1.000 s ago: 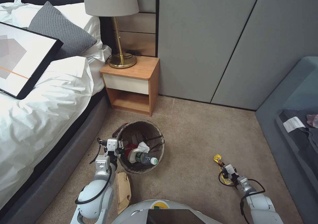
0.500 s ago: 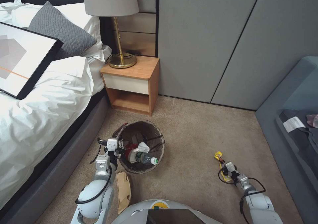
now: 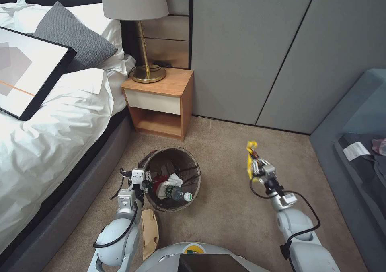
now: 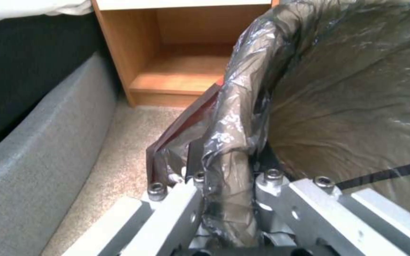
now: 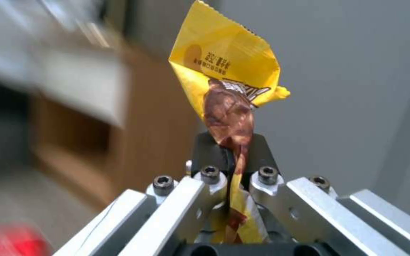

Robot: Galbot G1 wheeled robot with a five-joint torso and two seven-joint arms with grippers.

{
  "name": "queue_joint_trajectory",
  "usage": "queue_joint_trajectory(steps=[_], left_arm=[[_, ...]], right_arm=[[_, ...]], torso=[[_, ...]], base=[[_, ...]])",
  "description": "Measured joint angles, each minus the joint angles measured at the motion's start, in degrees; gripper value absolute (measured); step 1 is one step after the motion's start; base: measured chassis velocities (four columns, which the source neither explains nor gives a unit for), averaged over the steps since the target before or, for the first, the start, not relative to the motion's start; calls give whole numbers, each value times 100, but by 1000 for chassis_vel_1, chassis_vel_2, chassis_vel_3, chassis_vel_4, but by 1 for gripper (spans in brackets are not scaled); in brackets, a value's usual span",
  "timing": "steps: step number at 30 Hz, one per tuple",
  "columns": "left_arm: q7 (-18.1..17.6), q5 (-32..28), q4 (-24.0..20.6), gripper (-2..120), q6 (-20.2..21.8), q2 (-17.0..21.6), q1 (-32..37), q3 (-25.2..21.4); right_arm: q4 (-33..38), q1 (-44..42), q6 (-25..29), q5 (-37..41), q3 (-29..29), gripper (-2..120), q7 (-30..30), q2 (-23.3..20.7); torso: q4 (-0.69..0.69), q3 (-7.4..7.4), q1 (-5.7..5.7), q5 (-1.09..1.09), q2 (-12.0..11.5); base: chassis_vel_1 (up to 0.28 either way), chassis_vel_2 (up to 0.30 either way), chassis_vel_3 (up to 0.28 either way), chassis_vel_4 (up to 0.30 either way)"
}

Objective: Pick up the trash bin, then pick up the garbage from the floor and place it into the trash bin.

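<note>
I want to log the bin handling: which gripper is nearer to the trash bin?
Left. The left gripper is clamped on the trash bin rim; the right gripper holds a yellow wrapper in the air, apart from it.

The round bag-lined trash bin (image 3: 173, 178) stands just right of the left gripper (image 3: 137, 176) jaws; the flat brown paper bag (image 3: 150, 231) lies nearer the robot; the wooden nightstand (image 3: 161, 103) stands beyond.

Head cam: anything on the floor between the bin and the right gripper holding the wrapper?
Nothing: in the head view, only bare carpet lies between the trash bin and the right gripper, which holds the yellow wrapper off the floor.
</note>
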Motion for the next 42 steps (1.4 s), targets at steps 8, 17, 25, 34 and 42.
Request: queue_joint_trajectory(steps=[8,17,25,34,42], left_arm=[[6,2,4,3,18,5,-19,43],[11,23,6,3,57,-7,-47,111],[13,90,12,3,60,-26,-24,165],[15,156,36,3,54,-56,-13,256],[15,170,45,3,41,-70,-8,259]], right_arm=[[1561,-15,-641,53,-1160,0,-233,-87],[1546,130,-887,-264,-2032,0,-151,-197],[1090,268,-890,-485,-2410,0,-106,-96],[566,440,-884,-638,-2662,0,-44,-13],[145,644,-884,-766,-2906,0,30,80]], torso=[[-2,0,0,2,0],[-2,0,0,2,0],[-2,0,0,3,0],[-2,0,0,2,0],[-2,0,0,2,0]], base=[[0,0,0,0],[0,0,0,0],[0,0,0,0],[0,0,0,0],[0,0,0,0]])
